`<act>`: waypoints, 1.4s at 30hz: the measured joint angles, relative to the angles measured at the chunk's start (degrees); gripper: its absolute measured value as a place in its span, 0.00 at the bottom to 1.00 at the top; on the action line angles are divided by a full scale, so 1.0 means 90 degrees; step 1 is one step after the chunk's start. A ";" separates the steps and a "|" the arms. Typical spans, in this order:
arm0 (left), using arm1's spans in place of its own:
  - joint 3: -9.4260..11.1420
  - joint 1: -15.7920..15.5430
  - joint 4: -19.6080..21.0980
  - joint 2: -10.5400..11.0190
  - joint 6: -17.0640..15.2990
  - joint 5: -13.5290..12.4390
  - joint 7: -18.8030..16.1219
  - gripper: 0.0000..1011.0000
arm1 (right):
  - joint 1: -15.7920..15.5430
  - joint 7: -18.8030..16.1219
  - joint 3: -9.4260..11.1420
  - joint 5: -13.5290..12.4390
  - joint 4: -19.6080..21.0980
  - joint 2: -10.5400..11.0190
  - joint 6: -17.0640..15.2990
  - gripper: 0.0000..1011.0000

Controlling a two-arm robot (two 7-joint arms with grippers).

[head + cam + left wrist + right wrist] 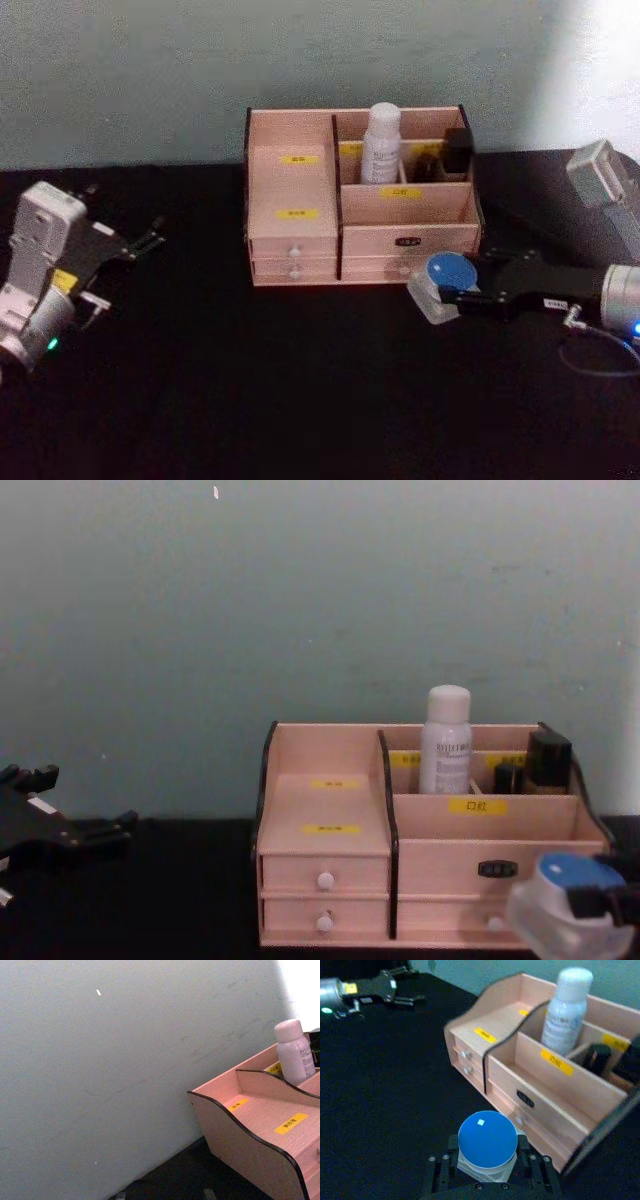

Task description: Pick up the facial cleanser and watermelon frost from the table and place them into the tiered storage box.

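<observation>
We list one storage box (300, 180) at the back of the black desk (250, 390), with a white bottle (381, 145) upright in a rear compartment of its right half. The right pincer (488, 1159) is clamped on a jar (487, 1139), clear with a blue lid, just before the box's lower right drawers and outside it. The left pincer (155, 238) is at the desk's left, well apart, its fingers spread and holding nothing.

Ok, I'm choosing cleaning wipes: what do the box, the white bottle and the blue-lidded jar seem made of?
Box: pale matte wood or board, faint grain, dark edges. Bottle: likely white plastic, smooth, slight sheen. Jar: see-through whitish body, plastic or glass; smooth blue lid.
</observation>
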State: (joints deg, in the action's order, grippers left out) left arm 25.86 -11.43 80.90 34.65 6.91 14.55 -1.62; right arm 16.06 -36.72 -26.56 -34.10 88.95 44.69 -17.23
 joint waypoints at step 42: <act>0.0000 0.0000 0.0000 0.0000 0.0000 0.0000 0.0000 0.99 | 0.2752 -0.0897 -0.1486 0.0660 -0.2159 -0.1861 0.0537 0.70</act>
State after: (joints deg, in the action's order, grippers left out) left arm 25.86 -11.43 80.90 34.65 6.91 14.55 -1.62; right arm 40.83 -44.79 -39.93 -28.16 69.52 27.93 -12.39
